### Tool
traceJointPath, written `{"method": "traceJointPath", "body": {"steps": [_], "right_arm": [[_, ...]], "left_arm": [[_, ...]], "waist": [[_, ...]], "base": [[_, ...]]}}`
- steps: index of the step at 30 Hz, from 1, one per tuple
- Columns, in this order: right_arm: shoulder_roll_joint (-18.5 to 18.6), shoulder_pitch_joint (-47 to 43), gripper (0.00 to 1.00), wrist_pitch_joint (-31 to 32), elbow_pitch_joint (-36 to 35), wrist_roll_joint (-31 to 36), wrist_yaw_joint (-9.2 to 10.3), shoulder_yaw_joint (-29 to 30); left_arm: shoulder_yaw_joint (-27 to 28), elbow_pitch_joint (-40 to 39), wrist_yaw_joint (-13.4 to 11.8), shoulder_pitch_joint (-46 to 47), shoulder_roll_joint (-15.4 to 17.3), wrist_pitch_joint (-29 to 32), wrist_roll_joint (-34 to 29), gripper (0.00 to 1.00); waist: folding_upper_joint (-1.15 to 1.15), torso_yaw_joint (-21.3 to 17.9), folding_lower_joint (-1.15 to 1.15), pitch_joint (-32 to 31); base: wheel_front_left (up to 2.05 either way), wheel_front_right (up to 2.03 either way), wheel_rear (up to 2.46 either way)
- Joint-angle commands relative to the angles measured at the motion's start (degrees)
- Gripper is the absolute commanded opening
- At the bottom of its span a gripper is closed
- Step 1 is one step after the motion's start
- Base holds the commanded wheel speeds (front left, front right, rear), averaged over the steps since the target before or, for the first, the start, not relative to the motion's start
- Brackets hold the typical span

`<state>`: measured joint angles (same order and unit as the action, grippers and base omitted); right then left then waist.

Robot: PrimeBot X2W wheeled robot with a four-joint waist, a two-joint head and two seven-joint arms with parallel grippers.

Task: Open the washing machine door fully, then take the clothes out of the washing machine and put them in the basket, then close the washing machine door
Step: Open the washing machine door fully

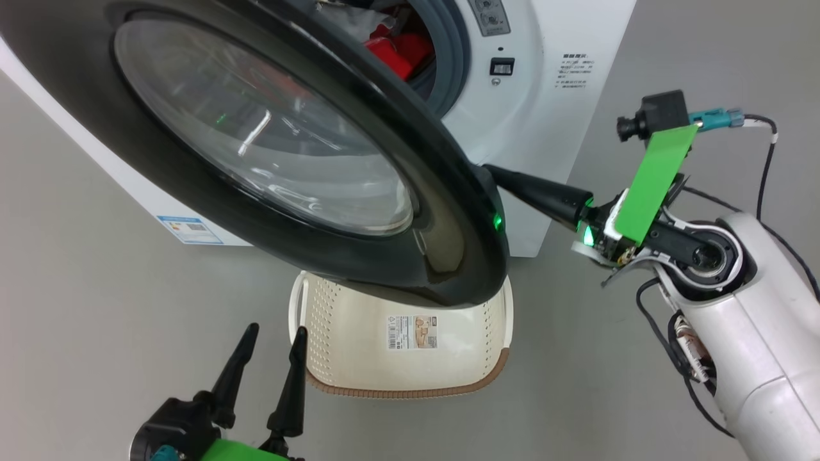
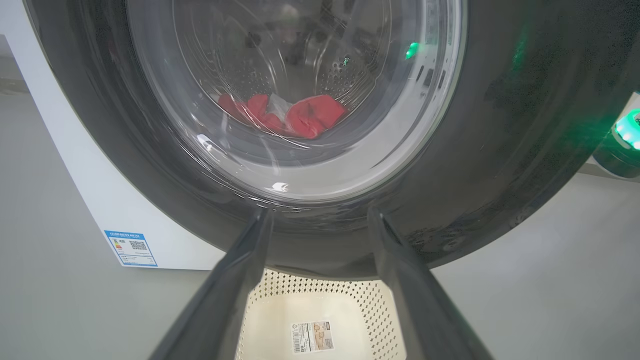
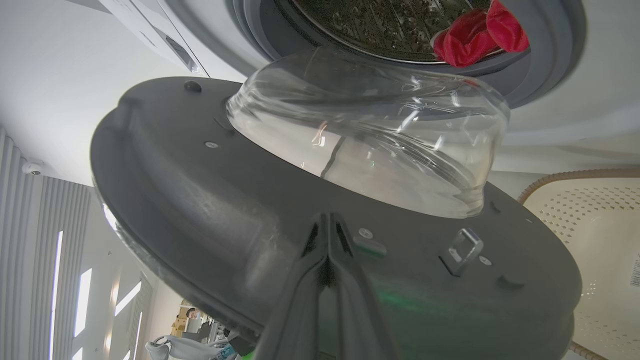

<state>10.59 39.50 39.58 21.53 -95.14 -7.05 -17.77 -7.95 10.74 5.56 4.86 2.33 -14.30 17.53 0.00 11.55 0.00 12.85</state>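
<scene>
Big white front-loading washing machine, with its large round door of glossy black rim and bulging clear glass window swung partway out, not yet fully open. Behind the door's free edge, the right tool — two long dark fingers pressed together, gripping nothing. Tips at the door's grey inner face, seemingly touching. Looks placed there to push the door wider.

Bright red clothes with a pale part lying in the perforated steel drum, not yet taken out.

Directly below the door, on the grey floor, a small cream-white perforated plastic basket with a brown rim, empty but for its paper label. Probably set there for a short drop from drum to basket.

At lower left, the left tool spread wide and empty, hovering just beside the basket, well short of the drum — likely held back until the door's full opening.
</scene>
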Motion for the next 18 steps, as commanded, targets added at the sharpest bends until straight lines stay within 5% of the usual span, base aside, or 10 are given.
{"method": "traceJointPath", "body": {"steps": [1,13,14,15,18], "right_arm": [[-1.3,-1.1,0.0,0.6,-2.1,1.0,-0.44,-0.7],[-2.3,-1.7,0.05,-0.2,-2.3,3.5,-0.44,1.0],[-2.3,-1.7,0.23,-0.6,-2.3,3.9,-0.44,1.1],[-2.3,-1.7,0.23,-0.6,-2.3,3.9,-0.44,1.1],[-2.0,-2.2,0.91,-2.0,-2.0,5.0,-0.44,1.5]], "left_arm": [[1.9,-1.5,0.1,0.0,0.5,-0.7,-0.6,1.0],[2.0,-1.8,0.0,-0.2,0.5,-0.7,0.0,1.0],[2.2,-1.8,0.0,-0.2,0.5,-0.7,0.4,1.0],[2.2,-1.8,0.0,-0.2,0.5,-0.7,0.4,1.0],[2.3,-1.9,0.1,-0.2,0.5,-0.7,0.8,1.0]], "waist": [[0.0,0.1,0.0,-0.1],[0.0,0.4,0.0,-0.3],[0.0,0.3,0.0,-0.4],[0.0,0.3,0.0,-0.4],[0.0,0.1,0.0,-0.8]], "base": [[0.0,0.0,0.0],[0.0,0.0,0.0],[0.0,0.0,0.0],[0.0,0.0,0.0],[0.0,0.0,0.0]]}}
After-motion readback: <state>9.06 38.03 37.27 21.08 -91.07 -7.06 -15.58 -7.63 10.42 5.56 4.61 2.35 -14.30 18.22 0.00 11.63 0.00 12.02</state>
